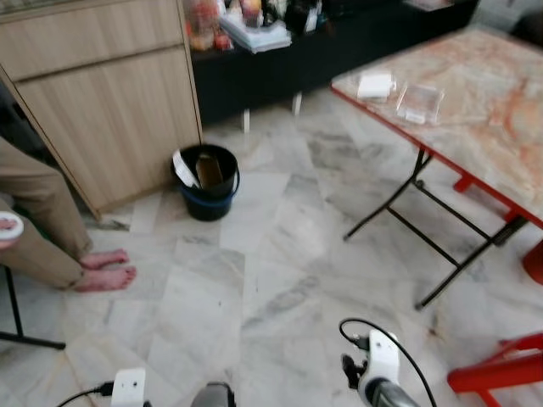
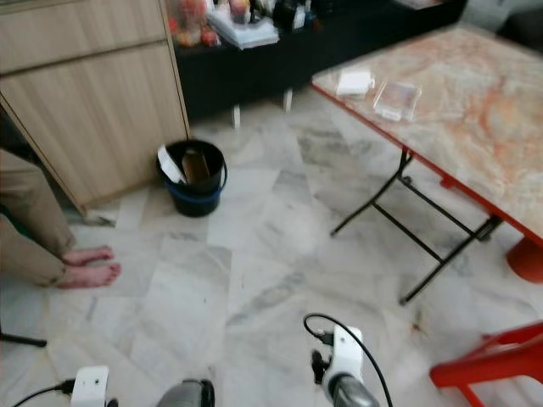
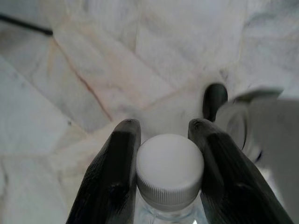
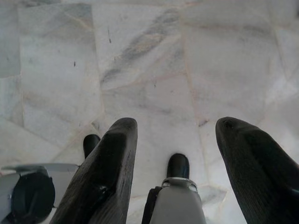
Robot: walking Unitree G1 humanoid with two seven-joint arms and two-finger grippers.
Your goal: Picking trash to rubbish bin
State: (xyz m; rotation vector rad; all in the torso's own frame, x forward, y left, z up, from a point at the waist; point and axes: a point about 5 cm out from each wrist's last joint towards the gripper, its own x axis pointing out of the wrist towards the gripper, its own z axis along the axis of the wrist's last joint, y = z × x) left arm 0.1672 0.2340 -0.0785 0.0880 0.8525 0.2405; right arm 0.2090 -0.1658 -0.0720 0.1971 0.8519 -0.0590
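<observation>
Left gripper (image 3: 166,154) was clamped on a clear plastic bottle (image 3: 169,205), one black finger on each side of its white ribbed cap (image 3: 169,170). Bottle sat low, above the marble floor (image 1: 280,280). No label or print could be read on cap or bottle.

Right gripper (image 4: 175,154) hung over the floor with its two fingers spread wide and nothing between them.

Rubbish bin (image 1: 208,182): a black bucket with a dark blue band, standing on the floor just beside the corner of a light wood cabinet (image 1: 102,110), well ahead of the robot. Inside it, a brown item and a white piece leaning at the rim; too blurred to name.

Folding table (image 1: 475,110) on the right, marbled orange-pink top, red edge, black legs. On it, a white flat object (image 1: 374,86) and just beside it a clear plastic box (image 1: 419,103); any writing too small to read.

Person on the left: tan trousers (image 1: 34,212), bare feet (image 1: 103,269) on the floor. Red stool (image 1: 501,369) at lower right. Dark low shelf (image 1: 322,42) at the back with blurred clutter; nothing legible.
</observation>
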